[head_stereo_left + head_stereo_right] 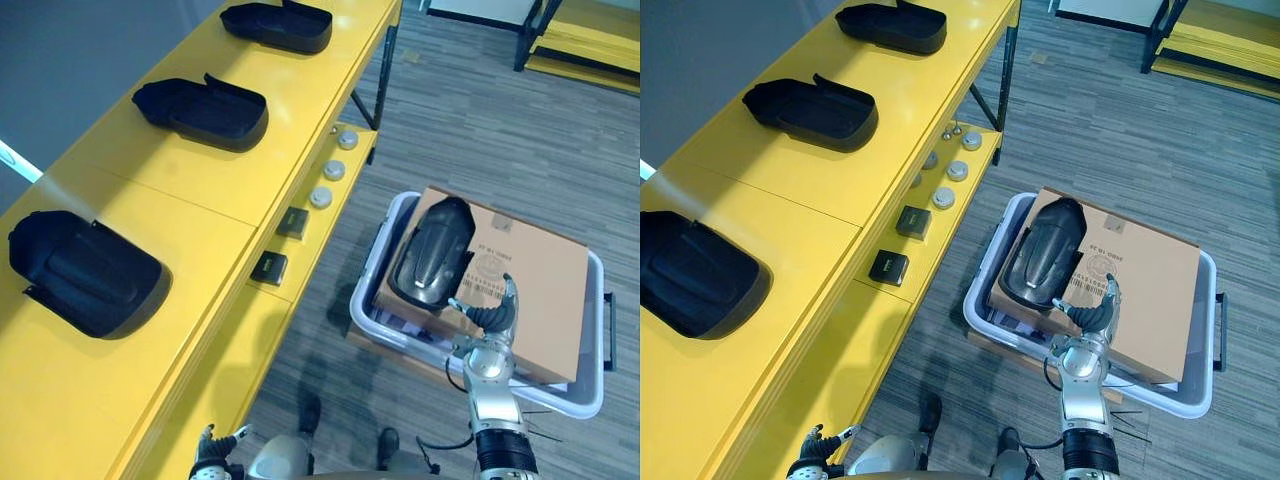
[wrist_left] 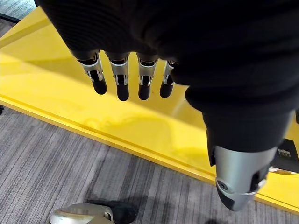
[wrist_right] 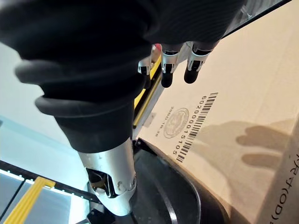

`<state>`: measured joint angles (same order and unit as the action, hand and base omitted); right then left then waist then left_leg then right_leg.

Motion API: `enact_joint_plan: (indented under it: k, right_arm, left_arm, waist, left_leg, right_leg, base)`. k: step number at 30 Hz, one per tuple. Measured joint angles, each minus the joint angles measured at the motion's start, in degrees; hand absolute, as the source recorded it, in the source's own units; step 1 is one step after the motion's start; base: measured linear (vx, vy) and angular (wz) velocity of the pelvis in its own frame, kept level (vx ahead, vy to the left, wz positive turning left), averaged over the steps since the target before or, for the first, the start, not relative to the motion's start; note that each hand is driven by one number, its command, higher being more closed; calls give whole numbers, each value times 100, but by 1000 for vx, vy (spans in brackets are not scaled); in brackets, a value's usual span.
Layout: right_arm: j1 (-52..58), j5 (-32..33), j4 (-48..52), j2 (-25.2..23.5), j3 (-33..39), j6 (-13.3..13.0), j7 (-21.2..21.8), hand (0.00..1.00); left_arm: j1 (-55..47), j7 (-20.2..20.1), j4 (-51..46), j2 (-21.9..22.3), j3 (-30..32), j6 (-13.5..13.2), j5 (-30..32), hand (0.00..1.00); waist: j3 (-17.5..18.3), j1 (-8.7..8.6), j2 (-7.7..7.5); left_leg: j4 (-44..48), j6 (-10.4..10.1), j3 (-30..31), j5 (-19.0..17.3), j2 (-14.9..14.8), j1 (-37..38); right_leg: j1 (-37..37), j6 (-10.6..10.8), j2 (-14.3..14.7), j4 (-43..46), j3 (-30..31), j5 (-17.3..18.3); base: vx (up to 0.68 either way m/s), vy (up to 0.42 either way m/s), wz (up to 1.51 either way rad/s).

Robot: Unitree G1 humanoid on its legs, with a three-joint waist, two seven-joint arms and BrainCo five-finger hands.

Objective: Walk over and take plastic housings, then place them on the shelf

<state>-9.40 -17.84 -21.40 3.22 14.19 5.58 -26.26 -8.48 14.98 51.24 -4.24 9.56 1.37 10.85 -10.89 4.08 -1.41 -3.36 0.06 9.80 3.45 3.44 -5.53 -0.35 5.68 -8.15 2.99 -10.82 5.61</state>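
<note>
Right hand (image 1: 492, 318) outstretched, empty, beside housing (image 1: 432, 255).

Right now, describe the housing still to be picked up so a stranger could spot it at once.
Beside the long yellow shelf stands a pale bin holding a cardboard box. The black housing lies on that box, by the right hand. The other three housings lie on the shelf; this alone sits off it.
</note>
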Motion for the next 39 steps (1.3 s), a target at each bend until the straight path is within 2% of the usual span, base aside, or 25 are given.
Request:
enact_joint_plan:
  k: [5,8,16,17,19,26,30,34,39]
  right_arm:
    - [-595,211,-679,34,172,129,-139,0]
    - [-935,383,-1104,184,191,179,-166,0]
    - [-1812,518,-2069,288,569,225,-352,0]
    - [-1905,567,-2147,325,592,228,-372,100]
    - [-2116,604,-2331,423,739,243,-385,100]
    - [-2437,614,-2734,714,1063,376,-427,100]
    - [-2376,878,-2708,584,1039,369,-345,100]
    - [-1919,1013,-2223,349,875,367,-316,100]
    - [-1377,1057,-1469,213,778,357,-224,100]
  left_arm:
    - [-3,13,9,5,0,0,-15,0]
    - [2,20,-2,16,-1,-10,-46,0]
    - [2,148,0,73,-52,-58,-189,0]
    - [3,159,-5,74,-55,-68,-248,0]
    - [25,172,-6,90,-74,-69,-361,0]
    - [74,176,-3,100,-101,-67,-418,0]
    - [99,167,1,77,-100,-52,-419,0]
    - [101,165,-1,68,-89,-38,-419,0]
    - [97,130,-2,64,7,11,-418,0]
  waist:
    - [-1,47,3]
    - [-9,141,15]
    - [-64,161,95]
    - [-71,163,106]
    - [-142,159,151]
    - [-189,151,157]
    - [-253,134,146]
    - [-254,130,144]
    - [-251,-8,138]
  left_leg:
    - [12,-1,97,5,36,-104]
    - [16,0,102,12,42,-215]
    - [12,-1,97,29,50,-342]
    - [12,-1,98,30,46,-373]
    - [-22,-5,99,67,46,-386]
    - [-193,-11,95,166,29,-323]
    - [-196,-14,43,164,-30,-198]
    - [-197,-18,-30,162,-38,-40]
    - [-197,-18,-54,161,-36,65]
  right_leg:
    - [-10,1,-6,-71,-116,-4]
    - [-116,0,-11,-75,-131,-4]
    - [-238,-2,-24,-60,-150,-5]
    - [-290,-2,-23,-35,-144,-6]
    - [-313,-13,-23,-21,-155,-14]
    - [-319,-12,-27,-25,-166,-25]
    - [-198,-20,-7,-60,-137,-29]
    - [-36,-50,0,-119,-80,-50]
    - [42,-41,-7,-119,-10,-82]
  base:
    - [17,-5,12]
    - [6,0,3]
    - [-2,0,1]
    - [0,0,0]
    - [-36,4,2]
    - [-9,0,1]
    - [0,-30,-5]
    - [-2,-17,-7]
    - [-40,-3,-7]
